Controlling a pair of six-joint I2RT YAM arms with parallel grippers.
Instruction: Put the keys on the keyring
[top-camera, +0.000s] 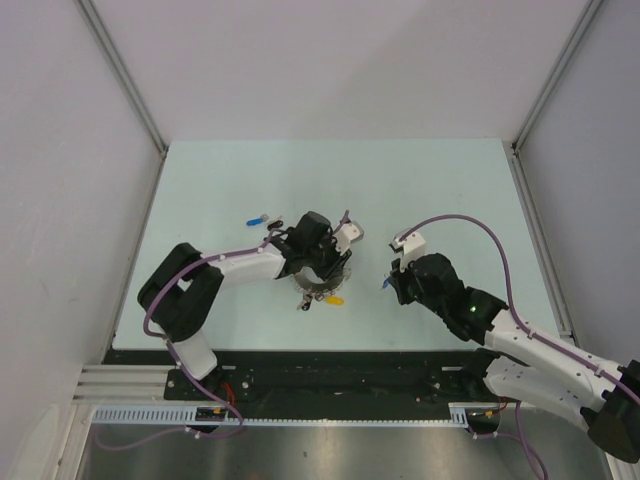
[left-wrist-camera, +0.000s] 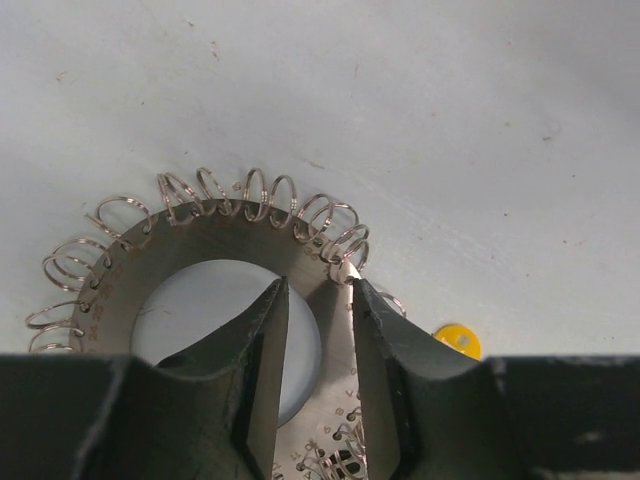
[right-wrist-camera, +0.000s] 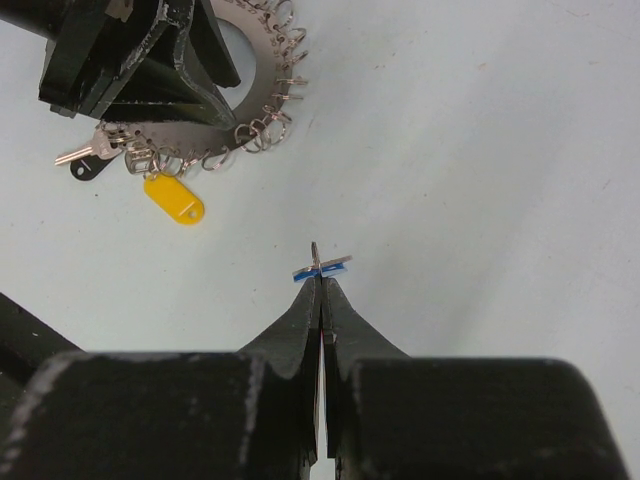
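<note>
Straddling the flat band of the keyring (left-wrist-camera: 200, 235), the left claw (left-wrist-camera: 318, 285) stands narrowly open: one of its fingers (left-wrist-camera: 265, 350) reaches down into the wide central hole and the other sits at the outer rim among the wire loops (left-wrist-camera: 260, 195). A sliver of the hole shows between the inner finger and the band, so whether the band is actually pinched cannot be told. The keyring lies near the middle of the worktop (top-camera: 450, 200), under this claw.

On the near edge of the ring a yellow-headed key (right-wrist-camera: 175, 198) hangs out from the loops, and a black-headed key (right-wrist-camera: 90, 165) sits beside it, on the other side from the right claw; whether either is threaded on a loop is not clear.

To the right of the ring and apart from it, the right claw (right-wrist-camera: 320, 280) is closed tight on a blue-headed key (right-wrist-camera: 322, 268), which is pinched at the very tips and lies crosswise to them.

A second blue key (top-camera: 257, 220) rests beside another black-headed key on the worktop, to the far left of the ring.
</note>
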